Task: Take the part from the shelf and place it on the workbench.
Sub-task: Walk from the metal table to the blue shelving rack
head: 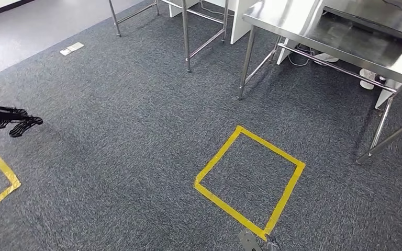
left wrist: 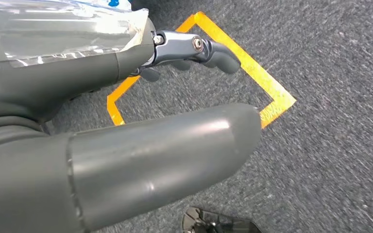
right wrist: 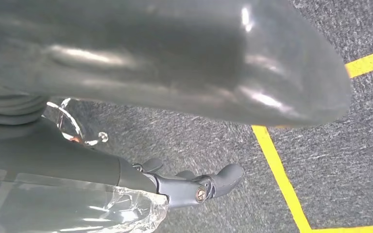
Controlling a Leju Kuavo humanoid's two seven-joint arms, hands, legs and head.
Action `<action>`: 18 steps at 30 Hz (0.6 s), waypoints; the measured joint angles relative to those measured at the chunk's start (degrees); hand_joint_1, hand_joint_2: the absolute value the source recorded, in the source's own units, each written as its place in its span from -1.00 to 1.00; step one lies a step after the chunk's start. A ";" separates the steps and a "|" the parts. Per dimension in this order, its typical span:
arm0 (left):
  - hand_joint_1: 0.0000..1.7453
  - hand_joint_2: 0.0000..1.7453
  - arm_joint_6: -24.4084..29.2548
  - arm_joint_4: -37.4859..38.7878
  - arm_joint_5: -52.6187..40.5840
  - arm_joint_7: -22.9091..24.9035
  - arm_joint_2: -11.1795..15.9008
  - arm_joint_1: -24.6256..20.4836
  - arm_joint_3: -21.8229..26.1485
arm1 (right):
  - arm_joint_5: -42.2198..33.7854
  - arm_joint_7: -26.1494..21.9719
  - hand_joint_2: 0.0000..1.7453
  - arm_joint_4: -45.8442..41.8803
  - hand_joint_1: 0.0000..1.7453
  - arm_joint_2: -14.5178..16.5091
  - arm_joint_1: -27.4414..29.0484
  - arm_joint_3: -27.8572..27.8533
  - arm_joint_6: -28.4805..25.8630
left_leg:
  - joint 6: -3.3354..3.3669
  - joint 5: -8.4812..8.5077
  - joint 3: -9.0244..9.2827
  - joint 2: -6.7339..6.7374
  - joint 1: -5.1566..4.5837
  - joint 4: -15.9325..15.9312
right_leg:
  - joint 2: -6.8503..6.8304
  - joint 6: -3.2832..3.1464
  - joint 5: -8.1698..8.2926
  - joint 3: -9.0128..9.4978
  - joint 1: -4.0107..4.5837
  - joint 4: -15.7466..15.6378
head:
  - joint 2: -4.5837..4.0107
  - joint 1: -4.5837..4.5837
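The left hand [left wrist: 126, 121] and the right hand [right wrist: 141, 97] are both open and hold nothing. Below lie grey carpet [head: 136, 130] and a yellow tape square [head: 248, 178]; the steel bench [head: 314, 36] stands well apart.
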 joint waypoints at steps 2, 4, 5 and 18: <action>-1.00 -1.00 -0.04 0.00 -0.16 -0.07 -0.03 0.09 -0.01 | 0.14 0.24 -1.00 0.00 -1.00 -0.03 0.04 -0.16 -0.27 | 0.78 0.23 -0.16 -1.24 -0.14 -0.35 | -0.68 0.53 -0.22 0.09 0.18 0.05 | 0.00 0.15; -1.00 -1.00 -0.03 0.00 -0.19 -0.11 -0.14 0.14 0.00 | 0.26 0.31 -1.00 0.00 -1.00 -0.04 0.14 -0.31 -0.40 | 1.67 0.74 -0.12 -2.34 0.00 -0.87 | 1.31 0.84 -1.51 -0.73 0.01 2.01 | 0.00 0.15; -1.00 -1.00 -0.02 0.00 -0.19 -0.15 -0.16 0.09 0.00 | 0.29 0.33 -1.00 0.01 -1.00 -0.05 0.32 -0.37 -0.43 | 2.03 0.97 -0.10 -2.91 0.15 -1.06 | 2.95 0.75 -2.92 -1.93 -0.14 4.64 | 0.00 0.18; -1.00 -1.00 1.41 0.01 0.31 -0.15 -0.43 0.42 0.19 | 2.61 4.01 -1.00 0.15 -1.00 -0.44 1.34 -0.68 0.36 | -0.03 1.20 -0.97 -10.47 0.31 -0.46 | 7.65 0.81 0.55 -0.93 -1.37 0.46 | 0.00 0.11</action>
